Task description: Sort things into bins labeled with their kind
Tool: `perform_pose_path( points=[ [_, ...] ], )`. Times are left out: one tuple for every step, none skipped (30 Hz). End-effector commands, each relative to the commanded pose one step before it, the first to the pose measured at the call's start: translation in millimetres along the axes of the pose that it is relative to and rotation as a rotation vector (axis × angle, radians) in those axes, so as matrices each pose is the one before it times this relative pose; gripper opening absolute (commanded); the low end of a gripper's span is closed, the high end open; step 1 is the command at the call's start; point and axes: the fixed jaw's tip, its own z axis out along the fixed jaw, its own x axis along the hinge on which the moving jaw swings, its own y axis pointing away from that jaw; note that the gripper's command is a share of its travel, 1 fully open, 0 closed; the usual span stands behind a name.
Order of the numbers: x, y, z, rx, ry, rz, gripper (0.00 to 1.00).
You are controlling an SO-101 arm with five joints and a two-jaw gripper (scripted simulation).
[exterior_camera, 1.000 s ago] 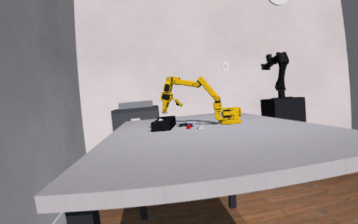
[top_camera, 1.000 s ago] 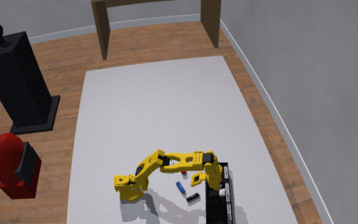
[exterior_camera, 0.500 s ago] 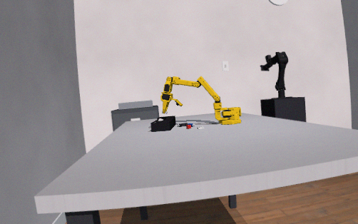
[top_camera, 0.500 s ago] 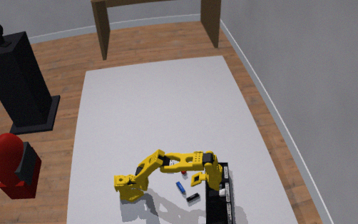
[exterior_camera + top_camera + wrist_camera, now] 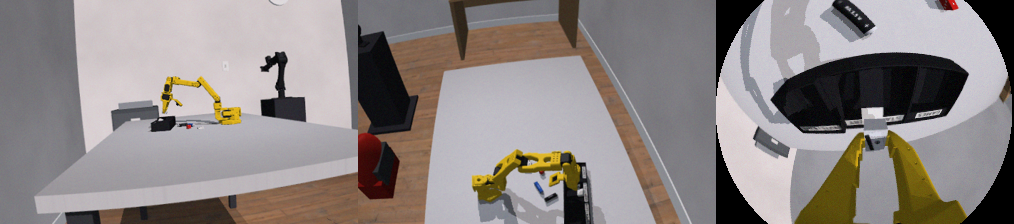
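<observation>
The yellow claw [image 5: 573, 185] [image 5: 165, 110] [image 5: 875, 138] is pinching a small grey block [image 5: 876, 135] between its tips. The block has a dark slot and a little round spot on its front. The claw points down and is up above a row of black bins [image 5: 576, 212] [image 5: 162, 125] [image 5: 866, 64], so the block is over the bins, not down in one. The bins stand on the pale grey bench [image 5: 518, 107] [image 5: 214, 153] [image 5: 908, 30]. They have white labels, but the words are too small to read. A white patch shows right by the block; I cannot tell what it is.

Past the bins, on the bench, lies a black battery [image 5: 550, 197] [image 5: 854, 17] with white marks. Near it lies a blue, tube-like thing [image 5: 538, 187]. A small red thing [image 5: 541, 172] [image 5: 189, 126] [image 5: 948, 4] lies farther along, and a small white thing [image 5: 530, 163] [image 5: 200, 128] is partly under the arm in the top view.

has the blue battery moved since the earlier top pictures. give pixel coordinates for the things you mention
No. The blue battery [image 5: 538, 187] lies where it did, beside the black one [image 5: 550, 197] on the table [image 5: 508, 107].
</observation>
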Motion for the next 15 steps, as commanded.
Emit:
perform_pose_path(
  points=[
    [5.99,2.84,-8.951,-0.00179,0.05008,0.00141,0.0],
    [-0.01,0.0,0.006,0.0,0.0,0.0,0.0],
    [0.0,0.0,0.0,0.0,0.0,0.0,0.0],
    [-2.65,-0.03,1.821,0.0001,-0.01102,-0.00004,0.0],
    [0.0,0.0,0.0,0.0,0.0,0.0,0.0],
    [0.0,0.0,0.0,0.0,0.0,0.0,0.0],
    [0.0,0.0,0.0,0.0,0.0,0.0,0.0],
    [0.0,0.0,0.0,0.0,0.0,0.0,0.0],
    [0.0,0.0,0.0,0.0,0.0,0.0,0.0],
    [0.0,0.0,0.0,0.0,0.0,0.0,0.0],
    [0.0,0.0,0.0,0.0,0.0,0.0,0.0],
    [0.0,0.0,0.0,0.0,0.0,0.0,0.0],
    [0.0,0.0,0.0,0.0,0.0,0.0,0.0],
    [0.0,0.0,0.0,0.0,0.0,0.0,0.0],
    [0.0,0.0,0.0,0.0,0.0,0.0,0.0]
  ],
)
